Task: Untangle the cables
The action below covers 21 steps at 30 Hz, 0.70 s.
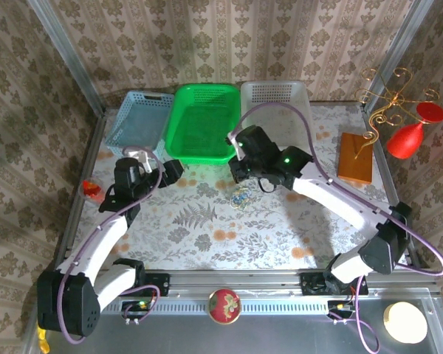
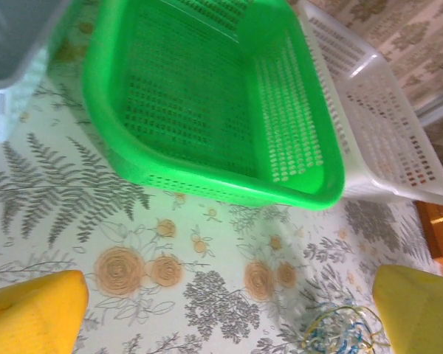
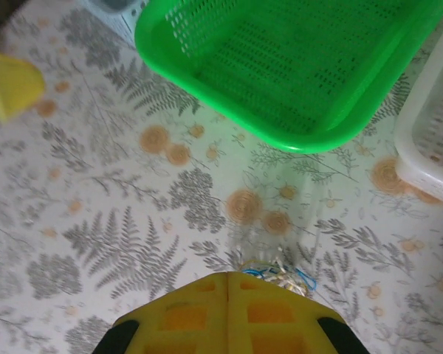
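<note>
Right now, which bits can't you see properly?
Top view: the cables are too small to tell cords apart.
Right wrist view: the shut right claw covers part of the cables; whether it pinches one, I cannot tell.
Left wrist view: the picture's bottom edge cuts the cables off.

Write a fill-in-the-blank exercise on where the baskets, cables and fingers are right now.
1. The middle basket, between the blue basket and the white basket, is coloured ____.
2. The cables lie on the ____, outside every basket.
3. The left fingers stand ____, while the right fingers are shut.
Missing words: green; table; open.
</note>
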### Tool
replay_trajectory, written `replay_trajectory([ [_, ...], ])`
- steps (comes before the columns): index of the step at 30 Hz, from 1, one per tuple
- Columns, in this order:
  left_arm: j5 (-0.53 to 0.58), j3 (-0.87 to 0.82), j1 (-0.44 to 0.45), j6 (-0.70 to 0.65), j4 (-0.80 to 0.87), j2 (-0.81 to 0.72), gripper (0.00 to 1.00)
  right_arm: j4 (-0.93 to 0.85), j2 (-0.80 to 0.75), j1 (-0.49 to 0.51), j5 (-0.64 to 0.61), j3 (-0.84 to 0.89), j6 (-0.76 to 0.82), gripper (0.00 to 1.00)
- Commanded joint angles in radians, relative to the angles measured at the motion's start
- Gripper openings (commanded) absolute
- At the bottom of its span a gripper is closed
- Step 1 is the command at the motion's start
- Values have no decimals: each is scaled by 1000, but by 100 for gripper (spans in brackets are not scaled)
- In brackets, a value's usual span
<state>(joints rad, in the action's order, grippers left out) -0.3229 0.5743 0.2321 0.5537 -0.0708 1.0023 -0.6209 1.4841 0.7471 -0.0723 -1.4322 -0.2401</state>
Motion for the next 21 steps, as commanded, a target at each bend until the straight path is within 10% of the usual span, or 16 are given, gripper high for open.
replay_trajectory([
  [1, -88, -33, 44, -44, -138, 4, 100, 78, -51, -41, 147, 47, -109, 0],
  [21, -125, 72, 365, -294, -364, 327, 100, 164, -102, -58, 259, 61, -211, 0],
])
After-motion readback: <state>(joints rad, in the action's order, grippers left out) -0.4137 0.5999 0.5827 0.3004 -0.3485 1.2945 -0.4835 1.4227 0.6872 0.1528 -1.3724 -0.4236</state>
